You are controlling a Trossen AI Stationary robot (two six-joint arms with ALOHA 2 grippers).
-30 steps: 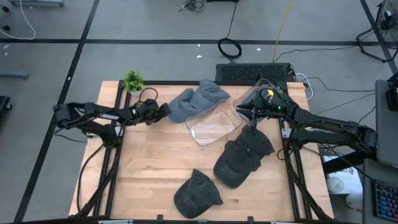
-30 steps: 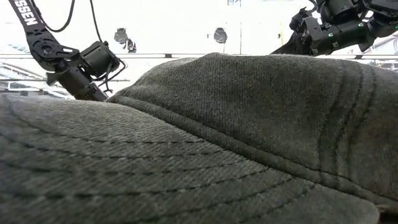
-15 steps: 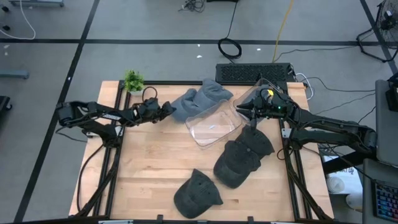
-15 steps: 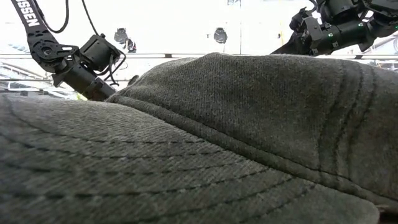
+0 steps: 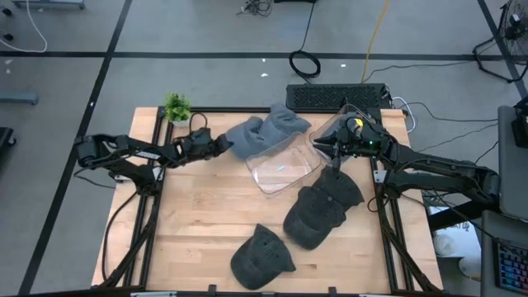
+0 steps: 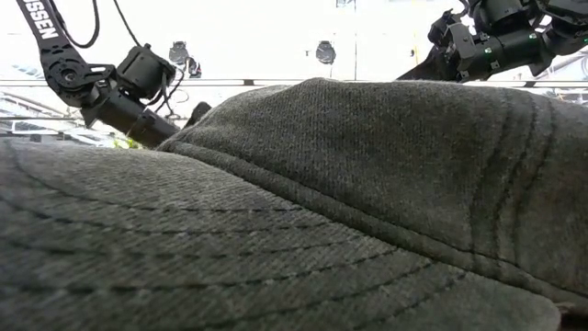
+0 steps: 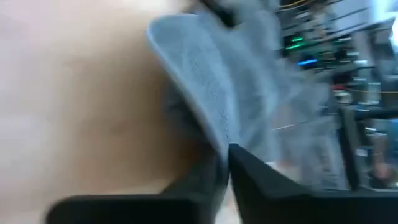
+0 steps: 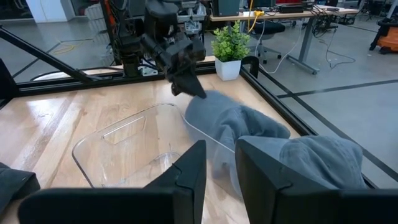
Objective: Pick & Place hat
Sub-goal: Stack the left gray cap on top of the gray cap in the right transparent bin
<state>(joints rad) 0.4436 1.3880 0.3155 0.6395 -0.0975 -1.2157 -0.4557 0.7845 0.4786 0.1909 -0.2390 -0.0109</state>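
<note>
My left gripper point(image 5: 224, 144) has its fingers clamped on the light grey knit hat point(image 5: 262, 132), half over the clear plastic bin point(image 5: 285, 165); my right gripper point(image 5: 323, 148) has its fingers slightly apart, holding nothing; three dark caps point(image 5: 318, 213) wait on the counter point(image 5: 198, 214).

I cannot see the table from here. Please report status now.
Left gripper shut on grey hat, beside clear bin. Right gripper empty, high above table. Three dark caps near.

My black left claw point(image 5: 221, 145) pinches a pale grey hat point(image 5: 266, 130). The bin point(image 5: 283, 161) is clear, the surface point(image 5: 206, 214) light wood, three caps point(image 5: 320, 212) dark charcoal, the plant point(image 5: 176, 106) green in a white pot.
</note>
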